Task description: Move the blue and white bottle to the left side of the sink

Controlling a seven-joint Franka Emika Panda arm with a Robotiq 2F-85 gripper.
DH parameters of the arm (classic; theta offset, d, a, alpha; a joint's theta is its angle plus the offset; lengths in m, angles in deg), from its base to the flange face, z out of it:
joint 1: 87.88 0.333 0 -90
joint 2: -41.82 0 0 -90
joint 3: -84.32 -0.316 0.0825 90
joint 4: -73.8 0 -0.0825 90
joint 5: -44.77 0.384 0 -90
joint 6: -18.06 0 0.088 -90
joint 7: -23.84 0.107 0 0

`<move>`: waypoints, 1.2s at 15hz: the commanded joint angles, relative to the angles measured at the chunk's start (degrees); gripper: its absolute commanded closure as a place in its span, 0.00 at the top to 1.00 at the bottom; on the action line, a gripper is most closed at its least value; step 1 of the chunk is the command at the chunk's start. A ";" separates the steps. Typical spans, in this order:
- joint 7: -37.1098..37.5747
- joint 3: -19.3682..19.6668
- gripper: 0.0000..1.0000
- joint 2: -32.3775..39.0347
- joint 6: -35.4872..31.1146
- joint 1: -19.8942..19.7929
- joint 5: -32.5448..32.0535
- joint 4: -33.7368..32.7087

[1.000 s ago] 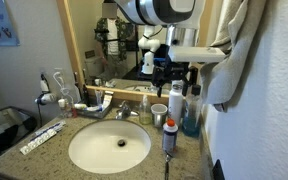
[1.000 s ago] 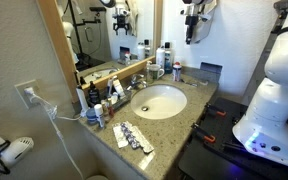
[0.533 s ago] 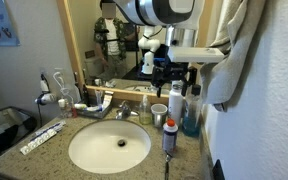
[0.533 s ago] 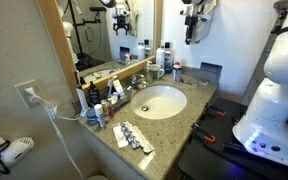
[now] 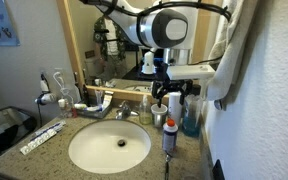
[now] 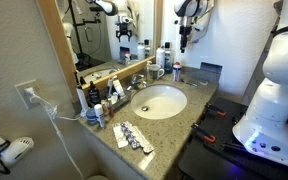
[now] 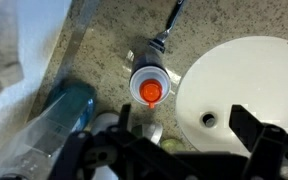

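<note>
Standing upright on the speckled countertop, the blue and white bottle shows its orange top just beside the rim of the sink. In the wrist view it sits between the basin and a blue translucent bottle. A taller white bottle stands close behind it. Above them hangs the gripper, jaws spread wide and empty, clear of the bottle.
</note>
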 commanded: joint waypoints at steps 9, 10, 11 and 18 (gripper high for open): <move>-6.98 -6.14 1.00 8.04 -11.56 -5.29 2.55 2.43; -7.15 -6.33 1.00 8.25 -11.69 -5.57 2.59 2.41; -7.34 -6.58 0.91 8.51 -11.80 -5.89 2.62 2.28; -8.04 -7.57 0.29 8.95 -12.42 -6.84 3.31 1.86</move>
